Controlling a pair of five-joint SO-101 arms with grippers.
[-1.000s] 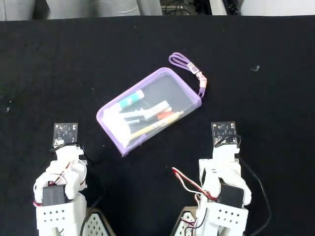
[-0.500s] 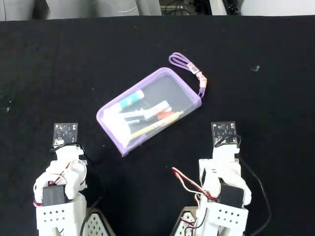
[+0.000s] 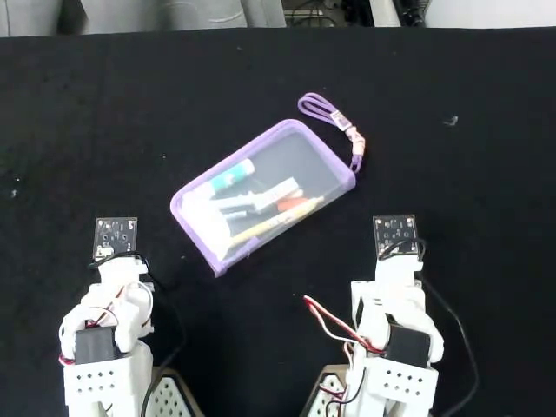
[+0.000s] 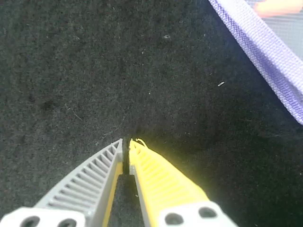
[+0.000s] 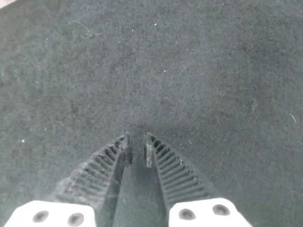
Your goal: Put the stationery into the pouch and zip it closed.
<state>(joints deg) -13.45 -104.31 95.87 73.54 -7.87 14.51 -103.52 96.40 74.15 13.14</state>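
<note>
A clear pouch with purple trim [image 3: 265, 195] lies slanted in the middle of the black table. Inside it lie several pens and markers [image 3: 261, 207], one with a teal band, one orange. Its purple wrist strap [image 3: 328, 113] trails off the far right corner. Both arms sit folded at the near edge, apart from the pouch: the left arm [image 3: 109, 321] and the right arm [image 3: 395, 313]. My left gripper [image 4: 127, 144] is shut with nothing in it, just above the cloth; a pouch edge [image 4: 265, 52] lies beyond it. My right gripper [image 5: 137, 142] is shut over bare cloth, holding nothing.
The table top is black cloth [image 3: 452, 174] with small lint specks. Red and white cables [image 3: 326, 320] hang by the right arm's base. Grey and white items stand beyond the far table edge [image 3: 174, 13].
</note>
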